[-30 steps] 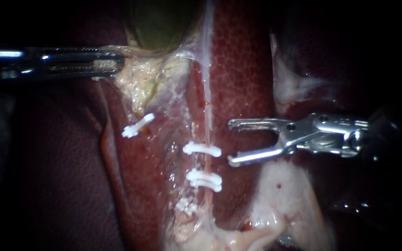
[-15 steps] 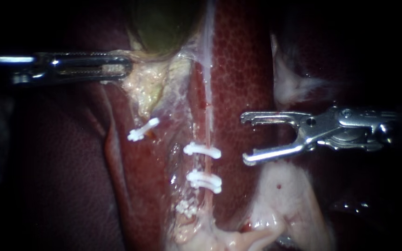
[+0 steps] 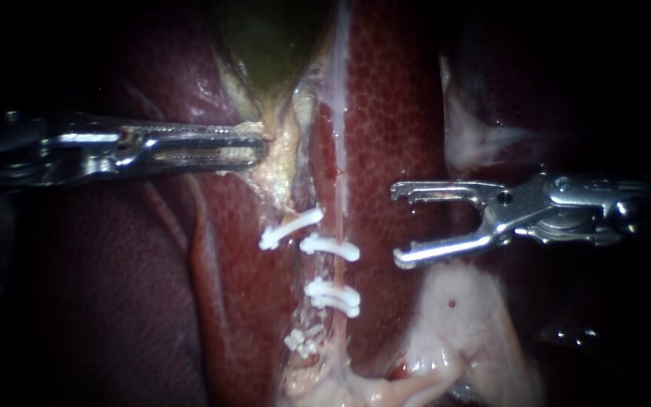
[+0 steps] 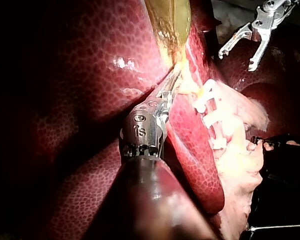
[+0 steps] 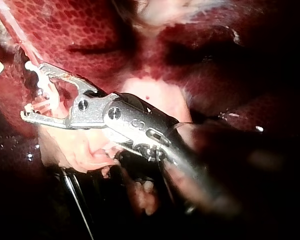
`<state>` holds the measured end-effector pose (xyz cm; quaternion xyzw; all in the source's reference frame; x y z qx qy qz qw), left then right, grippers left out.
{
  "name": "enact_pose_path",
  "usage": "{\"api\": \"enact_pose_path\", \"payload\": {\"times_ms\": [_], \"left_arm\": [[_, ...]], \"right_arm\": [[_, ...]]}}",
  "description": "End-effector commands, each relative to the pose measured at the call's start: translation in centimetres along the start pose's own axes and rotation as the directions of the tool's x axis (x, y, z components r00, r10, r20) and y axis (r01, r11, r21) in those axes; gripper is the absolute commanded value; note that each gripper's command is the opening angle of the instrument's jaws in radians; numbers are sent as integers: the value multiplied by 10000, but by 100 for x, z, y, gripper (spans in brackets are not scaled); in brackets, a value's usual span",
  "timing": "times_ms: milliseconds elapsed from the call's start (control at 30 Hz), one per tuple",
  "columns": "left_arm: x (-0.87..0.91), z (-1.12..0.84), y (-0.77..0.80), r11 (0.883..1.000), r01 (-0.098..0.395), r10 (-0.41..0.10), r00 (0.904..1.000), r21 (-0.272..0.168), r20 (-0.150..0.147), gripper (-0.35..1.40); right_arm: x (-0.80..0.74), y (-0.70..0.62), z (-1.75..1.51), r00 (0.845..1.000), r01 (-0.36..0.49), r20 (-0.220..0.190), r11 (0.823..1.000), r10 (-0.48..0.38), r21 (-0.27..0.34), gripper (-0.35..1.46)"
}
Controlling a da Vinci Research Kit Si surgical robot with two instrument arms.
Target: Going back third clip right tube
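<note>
The right instrument's claw (image 3: 397, 226) is held spread beside the right tube (image 3: 338, 218), the left instrument's (image 3: 258, 147) clenched on yellowish tissue (image 3: 284, 162); clips (image 3: 329, 246) could be snagged by a skewed retreat.

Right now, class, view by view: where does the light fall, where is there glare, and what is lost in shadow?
Endoscope view: light falls on the central liver and clips; the left instrument's shaft fades into shadow; the open right instrument glints. Left wrist view: glare spots on the liver. Right wrist view: jaws lit, shaft behind them dark.
</note>
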<state>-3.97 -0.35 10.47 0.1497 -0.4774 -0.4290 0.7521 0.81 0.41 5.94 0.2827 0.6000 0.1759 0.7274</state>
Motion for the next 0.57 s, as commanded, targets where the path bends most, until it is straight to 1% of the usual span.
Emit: {"api": "enact_pose_path", "payload": {"times_ms": [33,567], "left_arm": [[0,0,0,10000,12,-12,10000,-12,1,-11],[0,1,0,10000,11,-11,10000,-10,1,-11]], "right_arm": [[0,0,0,10000,1,1,10000,-1,0,60],[1,-2,1,9999,123,8,9999,-123,16,60]]}}
